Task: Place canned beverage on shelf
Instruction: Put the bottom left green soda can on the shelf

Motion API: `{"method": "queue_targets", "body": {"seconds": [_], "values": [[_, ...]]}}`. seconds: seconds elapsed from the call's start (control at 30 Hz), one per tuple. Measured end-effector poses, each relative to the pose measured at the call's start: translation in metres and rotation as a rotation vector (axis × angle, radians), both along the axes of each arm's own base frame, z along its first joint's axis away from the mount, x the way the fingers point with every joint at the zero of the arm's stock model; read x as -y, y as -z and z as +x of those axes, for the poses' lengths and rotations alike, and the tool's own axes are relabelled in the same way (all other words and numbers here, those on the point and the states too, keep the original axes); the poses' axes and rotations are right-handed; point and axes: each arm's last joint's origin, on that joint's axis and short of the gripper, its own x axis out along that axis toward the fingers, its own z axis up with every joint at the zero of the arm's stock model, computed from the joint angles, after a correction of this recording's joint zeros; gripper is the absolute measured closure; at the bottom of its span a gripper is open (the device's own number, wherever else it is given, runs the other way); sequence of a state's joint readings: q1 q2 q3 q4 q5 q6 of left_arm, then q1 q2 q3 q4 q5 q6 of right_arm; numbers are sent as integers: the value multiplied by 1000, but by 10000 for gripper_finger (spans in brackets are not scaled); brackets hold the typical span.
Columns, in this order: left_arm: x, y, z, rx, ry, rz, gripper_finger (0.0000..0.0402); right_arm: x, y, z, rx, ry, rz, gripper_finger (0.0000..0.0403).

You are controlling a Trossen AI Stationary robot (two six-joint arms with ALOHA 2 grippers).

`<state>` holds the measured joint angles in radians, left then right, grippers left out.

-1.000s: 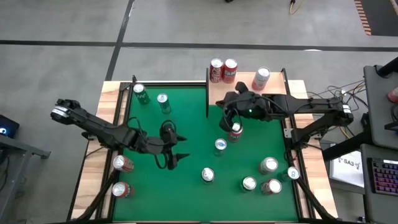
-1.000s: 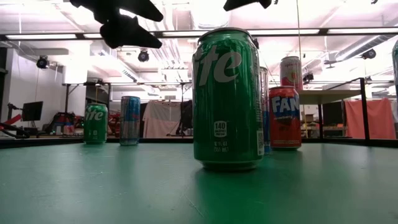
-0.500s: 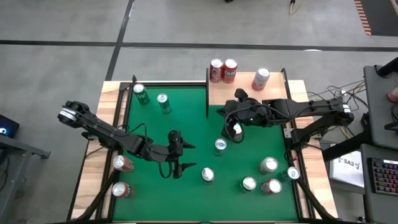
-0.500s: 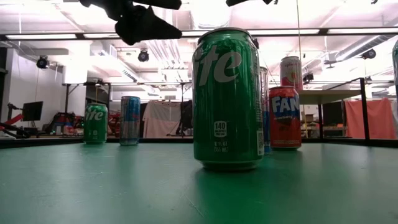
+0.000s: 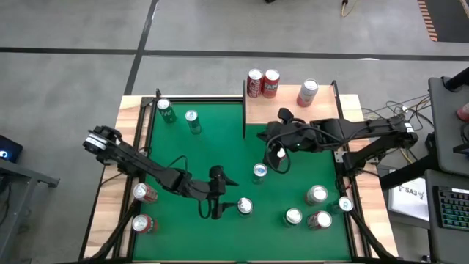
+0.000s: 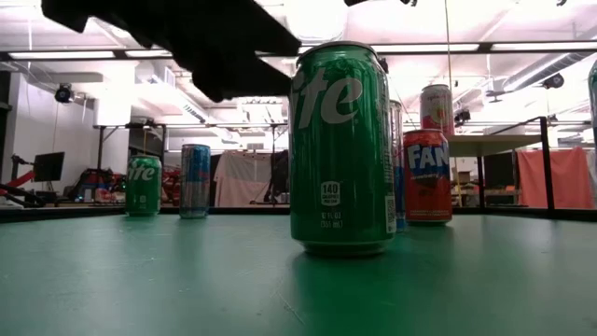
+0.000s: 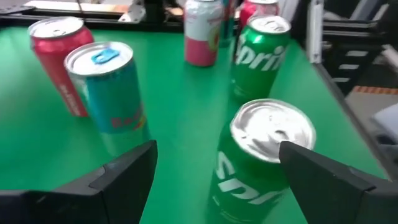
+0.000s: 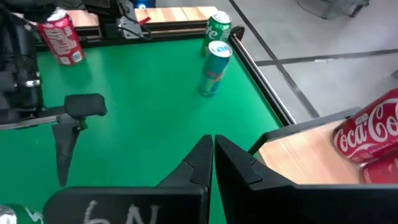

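On the large green felt tabletop (image 5: pixel 212 147), many drink cans stand in loose groups. At its far edge is the small light-wood shelf (image 5: pixel 293 106) on thin black posts; a red cola can, a red Fanta can and a pink-and-white can (image 5: pixel 307 93) stand along its back side. The left gripper (image 5: pixel 218 193) hangs with jaws wide apart just beside a green Sprite can (image 7: pixel 261 158). The right gripper (image 8: pixel 213 155) is over the table near the shelf edge, its jaws together and empty.
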<state>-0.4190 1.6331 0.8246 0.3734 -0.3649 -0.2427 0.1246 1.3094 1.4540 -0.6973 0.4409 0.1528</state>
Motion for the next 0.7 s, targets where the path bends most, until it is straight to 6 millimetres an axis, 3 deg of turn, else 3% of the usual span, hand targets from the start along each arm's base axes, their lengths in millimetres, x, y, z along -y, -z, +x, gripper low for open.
{"method": "queue_targets", "body": {"seconds": [0.23, 0.7], "values": [[13, 5, 0, 30, 35, 48, 80, -1, 1, 0, 2, 9, 16, 394], [16, 7, -1, 5, 110, 7, 80, -1, 2, 2, 4, 19, 24, 394]]}}
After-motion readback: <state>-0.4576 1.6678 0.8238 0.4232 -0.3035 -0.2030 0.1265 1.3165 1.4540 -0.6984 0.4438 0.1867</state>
